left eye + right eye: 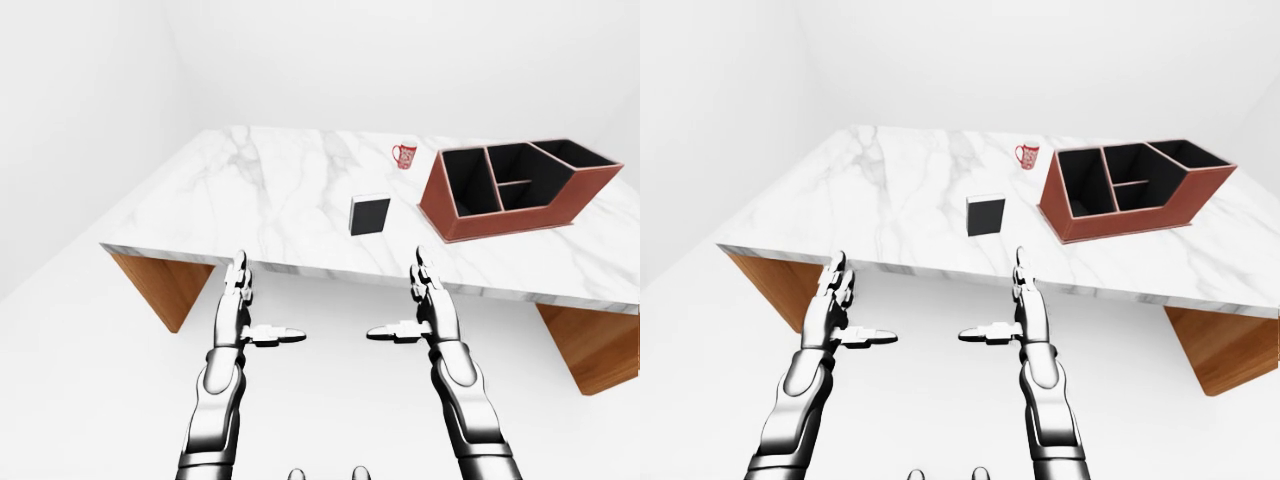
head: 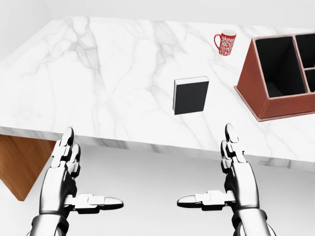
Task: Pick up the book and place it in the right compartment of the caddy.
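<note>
The black book (image 2: 191, 96) stands upright on the white marble tabletop (image 2: 98, 73), up and a little to the left of the right hand (image 2: 235, 172) in the head view and well apart from it — nothing touches it. Its pale page edge shows along its top and left sides. To the right of the book, above and to the right of the right hand, stands the reddish-brown caddy (image 1: 505, 195) with black-lined compartments: one long compartment on its left side and smaller divided ones toward its right, best seen in the left-eye view; in the head view the caddy runs off the right edge, so only part of it shows there. A red patterned mug (image 2: 225, 43) stands upright on the tabletop above the book, near the caddy's upper left corner but apart from it. Both hands hover below the table's near edge, over the pale floor, palms facing each other — the right hand is spread with its fingers (image 2: 230, 142) pointing up toward the table and its thumb pointing left, holding nothing. The left hand (image 2: 66, 172) mirrors it, likewise spread and empty, far to the left of the book. Wooden table supports (image 1: 165, 285) show beneath the marble at either end.
</note>
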